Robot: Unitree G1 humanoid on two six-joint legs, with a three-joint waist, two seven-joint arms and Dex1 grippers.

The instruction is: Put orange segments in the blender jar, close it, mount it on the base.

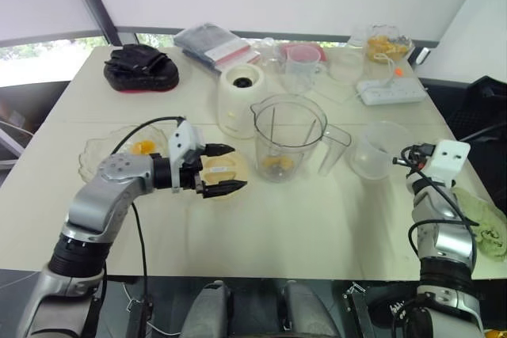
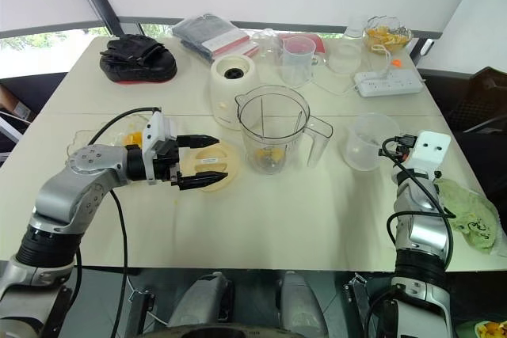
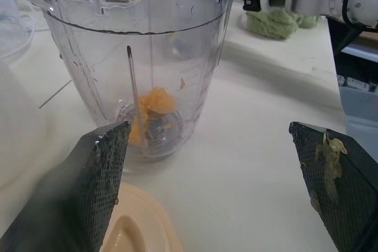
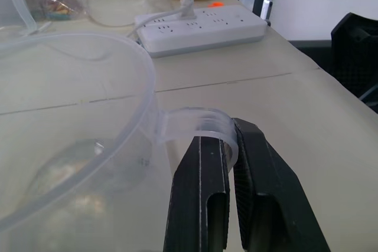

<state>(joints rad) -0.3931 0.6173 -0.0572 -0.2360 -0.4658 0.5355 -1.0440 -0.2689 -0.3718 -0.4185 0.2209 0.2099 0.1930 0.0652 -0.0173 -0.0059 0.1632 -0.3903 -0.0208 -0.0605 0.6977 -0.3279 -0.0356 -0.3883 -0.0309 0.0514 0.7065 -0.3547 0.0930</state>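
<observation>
The clear blender jar [image 1: 287, 140] stands mid-table with a few orange segments [image 3: 155, 101] at its bottom. Behind it to the left is the cream blender base [image 1: 240, 96]. The cream lid [image 1: 222, 170] lies flat on the table left of the jar. My left gripper [image 1: 238, 168] hovers well above the table, open, with nothing held. More orange segments [image 1: 142, 146] lie on a clear plate [image 1: 103, 156] at the left. My right gripper [image 4: 229, 137] is shut on the handle of a clear plastic cup [image 1: 371, 152], right of the jar.
At the back are a black pad [image 1: 140, 67], a packet [image 1: 215, 43], a measuring cup [image 1: 301, 65], a glass bowl [image 1: 346, 61], a bowl of orange pieces [image 1: 388, 43] and a power strip [image 1: 390, 90]. A green cloth [image 1: 483, 219] lies at the right edge.
</observation>
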